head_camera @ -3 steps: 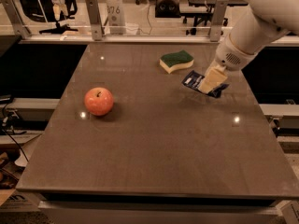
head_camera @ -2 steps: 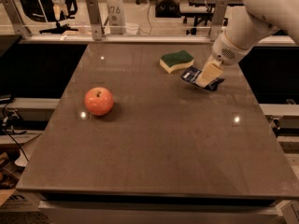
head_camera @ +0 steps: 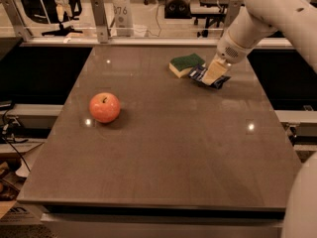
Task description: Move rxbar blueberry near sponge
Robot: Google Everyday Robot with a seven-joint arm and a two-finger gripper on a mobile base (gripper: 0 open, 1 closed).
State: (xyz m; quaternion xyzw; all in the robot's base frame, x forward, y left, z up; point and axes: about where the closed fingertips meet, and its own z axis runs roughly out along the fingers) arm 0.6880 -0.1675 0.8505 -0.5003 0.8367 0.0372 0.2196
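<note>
The sponge [head_camera: 185,64], dark green on top with a pale yellow body, lies at the far right of the table. The rxbar blueberry [head_camera: 199,74], a dark navy wrapper with white print, sits just right of the sponge, close to it or touching it. My gripper [head_camera: 213,75] comes down from the white arm at the upper right, and its pale fingers [head_camera: 214,71] are opening over the bar, covering its middle. The bar rests at or just above the tabletop.
A red-orange apple [head_camera: 104,107] stands at the left middle of the brown table [head_camera: 163,152]. Metal rails and posts [head_camera: 99,19] run along the far edge. My white arm [head_camera: 270,14] crosses the upper right corner.
My gripper has carried the rxbar blueberry to the left, away from the camera, closing the gap to the sponge. The apple and sponge have not moved.
</note>
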